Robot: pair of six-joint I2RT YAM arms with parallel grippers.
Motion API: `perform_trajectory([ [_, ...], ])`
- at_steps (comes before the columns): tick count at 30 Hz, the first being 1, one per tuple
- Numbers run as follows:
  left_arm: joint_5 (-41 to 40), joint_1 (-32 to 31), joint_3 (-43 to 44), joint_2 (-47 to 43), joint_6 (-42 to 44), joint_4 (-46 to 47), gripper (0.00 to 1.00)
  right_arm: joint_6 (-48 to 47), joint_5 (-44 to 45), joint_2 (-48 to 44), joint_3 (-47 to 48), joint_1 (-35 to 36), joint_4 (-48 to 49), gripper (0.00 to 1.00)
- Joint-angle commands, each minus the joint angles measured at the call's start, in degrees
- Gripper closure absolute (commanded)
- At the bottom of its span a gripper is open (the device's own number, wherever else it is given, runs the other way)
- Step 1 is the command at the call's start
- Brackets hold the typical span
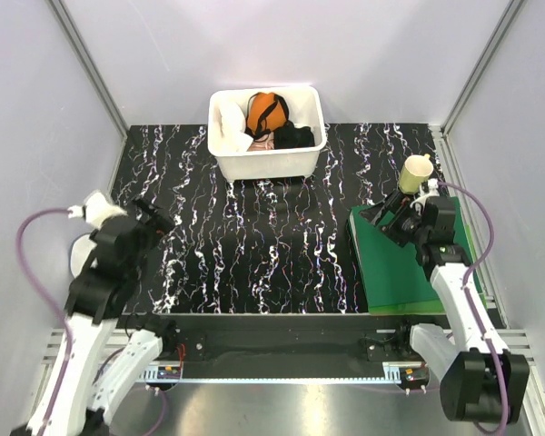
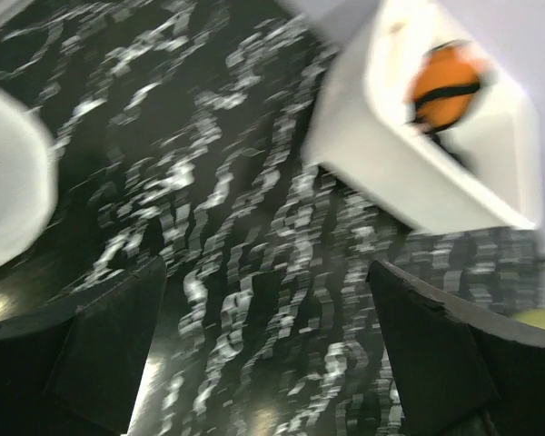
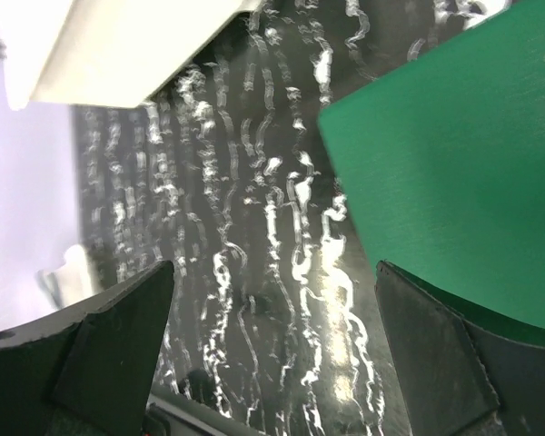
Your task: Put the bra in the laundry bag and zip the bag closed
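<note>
The white tub point(image 1: 300, 162) stands at the back centre. An orange piece with black straps in its middle looks like the bra, beside a plain white fabric piece and a black one point(image 1: 293, 136). A white rounded thing point(image 1: 80, 247), largely hidden under my left arm, appears to be the laundry bag point(image 2: 7, 182); it is blurred at the left wrist view's edge. My left gripper point(image 1: 160, 219) point(image 2: 272, 354) is open over the bare mat, well short of the tub point(image 2: 409, 173). My right gripper point(image 1: 381, 218) point(image 3: 272, 350) is open at the green board's left edge, holding nothing.
A black mat with white streaks point(image 1: 254, 245) covers the table. The green board point(image 1: 404, 268) point(image 3: 454, 163) lies at the right. A pale yellow cup point(image 1: 416, 173) stands behind my right wrist. Lilac walls close in the left, right and back.
</note>
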Motion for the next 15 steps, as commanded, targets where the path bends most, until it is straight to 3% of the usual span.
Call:
perform_trajectory([
  [1, -3.51, 4.5, 4.11, 12.76, 1.05, -6.74, 0.01, -4.71, 6.14, 1.65, 8.72, 2.1, -7.36, 0.0],
  [4, 6.48, 15.65, 4.64, 21.81, 5.45, -2.96, 0.01, -7.44, 10.55, 1.47, 11.72, 5.79, -9.31, 0.0],
  [5, 8.27, 21.68, 4.21, 23.84, 5.97, -2.08, 0.01, -7.88, 10.38, 1.21, 12.25, 7.36, -9.49, 0.0],
  [8, 10.74, 30.84, 4.37, 31.05, 5.45, 0.65, 0.01, -7.62, 6.61, 0.59, 13.39, 9.04, -9.76, 0.0],
  [13, 0.33, 35.18, 7.27, 40.28, 6.33, 3.37, 0.01, -6.48, -1.3, -0.46, 12.78, 10.89, -9.15, 0.0],
  [15, 4.3, 37.38, 9.38, 44.05, 6.59, 2.68, 0.01, -6.92, -3.07, -0.81, 12.51, 11.68, -9.06, 0.0],
])
